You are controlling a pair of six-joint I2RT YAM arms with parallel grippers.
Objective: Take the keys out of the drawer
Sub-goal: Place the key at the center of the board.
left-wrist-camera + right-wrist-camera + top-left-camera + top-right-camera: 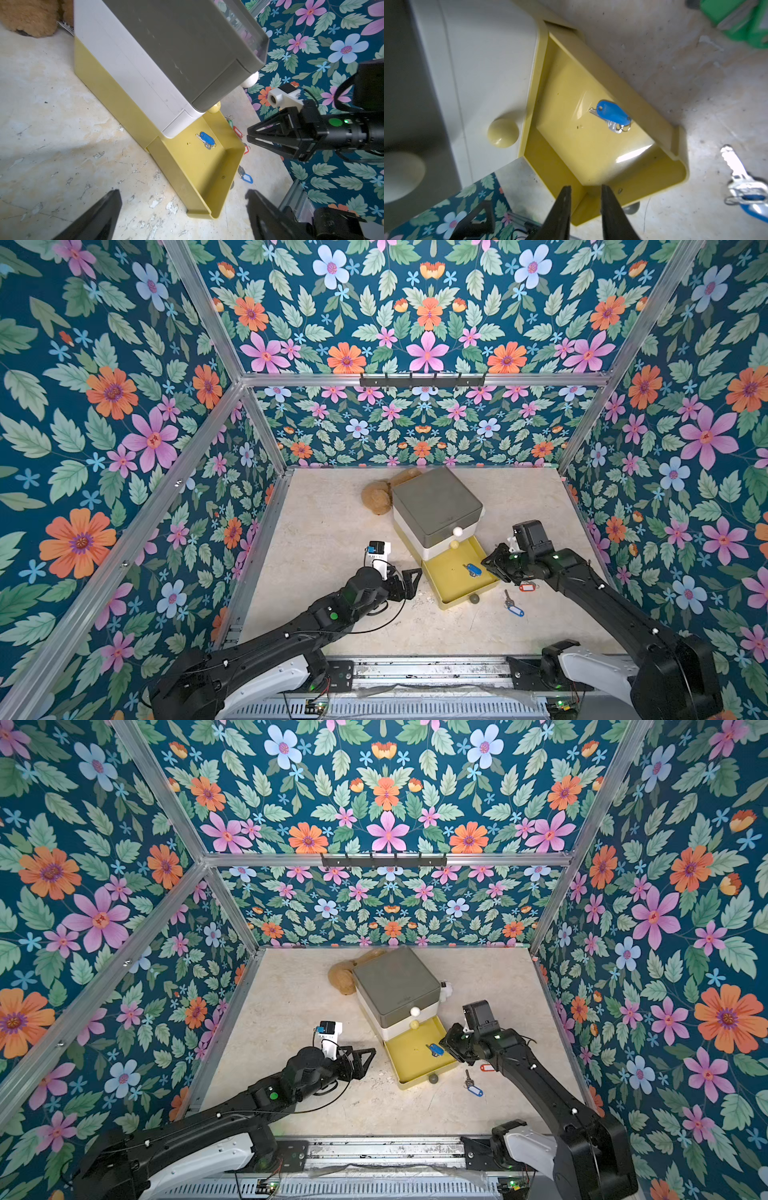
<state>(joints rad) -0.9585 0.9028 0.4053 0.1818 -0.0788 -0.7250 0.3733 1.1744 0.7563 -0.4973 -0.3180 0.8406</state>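
The yellow drawer (430, 581) stands pulled open at the foot of the grey-topped drawer unit (436, 506). One set of keys with a blue tag (472, 570) (611, 116) lies on the drawer's floor. On the table to the drawer's right lie keys with a red tag (526, 587) and keys with a blue tag (515, 609); the left wrist view also shows a green tag (230, 122). My right gripper (487, 562) (585, 191) hovers at the drawer's right wall, slightly open and empty. My left gripper (409, 578) (182, 194) waits wide open left of the drawer.
A brown plush toy (376, 497) lies behind the drawer unit. The drawer's grey knob (474, 599) sticks out toward the front. Floral walls close in the table on three sides, with a black hook rail (422, 380) on the back wall.
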